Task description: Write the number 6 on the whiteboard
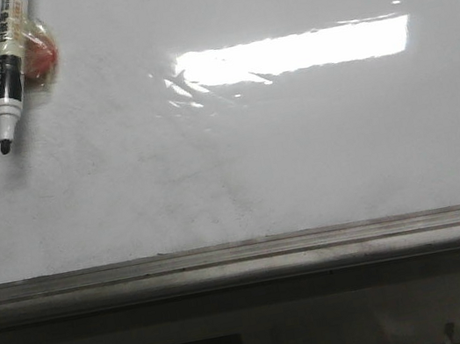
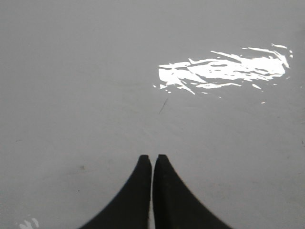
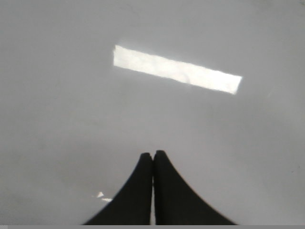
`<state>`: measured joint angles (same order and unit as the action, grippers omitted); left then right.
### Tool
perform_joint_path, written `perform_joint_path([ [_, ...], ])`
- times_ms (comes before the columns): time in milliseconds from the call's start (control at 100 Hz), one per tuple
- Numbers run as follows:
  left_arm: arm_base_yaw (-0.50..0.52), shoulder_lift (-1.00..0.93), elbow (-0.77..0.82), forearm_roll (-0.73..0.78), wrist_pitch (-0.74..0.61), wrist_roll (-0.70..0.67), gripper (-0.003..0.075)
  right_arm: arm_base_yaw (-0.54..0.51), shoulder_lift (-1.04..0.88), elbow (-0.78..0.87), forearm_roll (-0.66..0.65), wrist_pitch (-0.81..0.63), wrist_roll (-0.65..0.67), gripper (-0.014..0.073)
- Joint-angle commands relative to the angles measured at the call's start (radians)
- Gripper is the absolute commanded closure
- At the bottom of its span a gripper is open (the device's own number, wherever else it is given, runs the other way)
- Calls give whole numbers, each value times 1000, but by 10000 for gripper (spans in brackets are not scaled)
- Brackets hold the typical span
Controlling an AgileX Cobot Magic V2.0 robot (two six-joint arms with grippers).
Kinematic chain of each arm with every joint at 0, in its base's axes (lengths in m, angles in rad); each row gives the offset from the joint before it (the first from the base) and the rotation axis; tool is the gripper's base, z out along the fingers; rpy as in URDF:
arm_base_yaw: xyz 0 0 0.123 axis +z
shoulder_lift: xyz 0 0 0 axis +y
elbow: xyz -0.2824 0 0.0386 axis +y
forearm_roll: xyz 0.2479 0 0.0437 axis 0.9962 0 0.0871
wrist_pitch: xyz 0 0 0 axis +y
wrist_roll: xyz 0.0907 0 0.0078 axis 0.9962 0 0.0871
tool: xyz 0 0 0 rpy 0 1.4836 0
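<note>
In your front view the whiteboard (image 1: 298, 151) fills most of the frame, glossy white with faint grey smudges near the lower middle and a long bright glare (image 1: 294, 52) right of centre in the upper half. You'll find a marker (image 1: 9, 73) at the upper left of the frame, slanting down to the left with its uncapped dark tip lowest, and a small reddish lump in clear wrapping (image 1: 40, 52) pressed against its right side. No drawn 6 shows anywhere on the board. Along the lower part runs the grey metal rail (image 1: 245, 258), with dark, unclear shapes beneath it. In your left wrist view the left gripper (image 2: 152, 158) has its two black fingers drawn together with only a hairline slit between them, holding nothing, above board surface with broken glare at the upper right. Your right gripper (image 3: 152, 154) is likewise closed and empty, with a slanted glare bar above it.
</note>
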<state>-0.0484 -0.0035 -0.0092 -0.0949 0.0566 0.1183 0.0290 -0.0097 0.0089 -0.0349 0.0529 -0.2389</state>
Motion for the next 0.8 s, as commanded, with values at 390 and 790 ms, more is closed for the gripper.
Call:
perform_joint_path([
  [390, -1, -32, 51, -8, -73, -5, 740, -7, -20, 23, -10, -77, 0, 638],
  [790, -1, -32, 51, -8, -73, -5, 740, -7, -20, 23, -10, -79, 0, 638],
])
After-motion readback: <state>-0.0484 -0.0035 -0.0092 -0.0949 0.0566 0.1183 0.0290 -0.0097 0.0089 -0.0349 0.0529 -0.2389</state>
